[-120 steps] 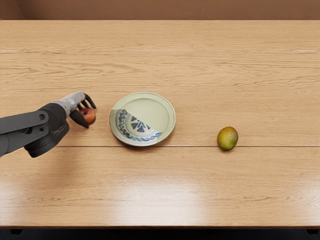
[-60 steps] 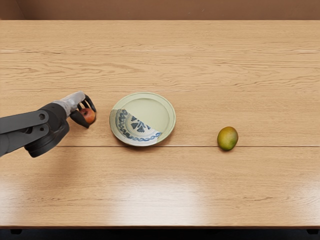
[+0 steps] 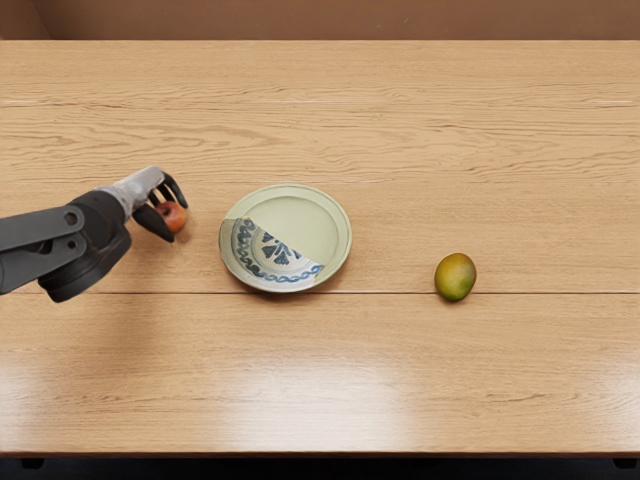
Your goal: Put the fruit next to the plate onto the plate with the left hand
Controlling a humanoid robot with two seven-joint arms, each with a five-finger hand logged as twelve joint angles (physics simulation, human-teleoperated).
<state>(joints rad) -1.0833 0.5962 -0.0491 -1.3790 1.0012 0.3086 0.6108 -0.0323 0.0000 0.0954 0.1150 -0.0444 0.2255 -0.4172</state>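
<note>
There's a single camera up at the robot's head, tilted down over the wooden table [image 3: 400, 380] from its near side. It's far enough back to catch nearly the whole top, with the plate [image 3: 330, 215] just left of centre and the back wall [image 3: 300, 18] a thin strip above.

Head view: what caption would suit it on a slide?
Left robot hand grips a small red fruit beside the patterned plate; a mango lies apart on the table.

No readable text, labels, numbers or signs appear anywhere.
</note>
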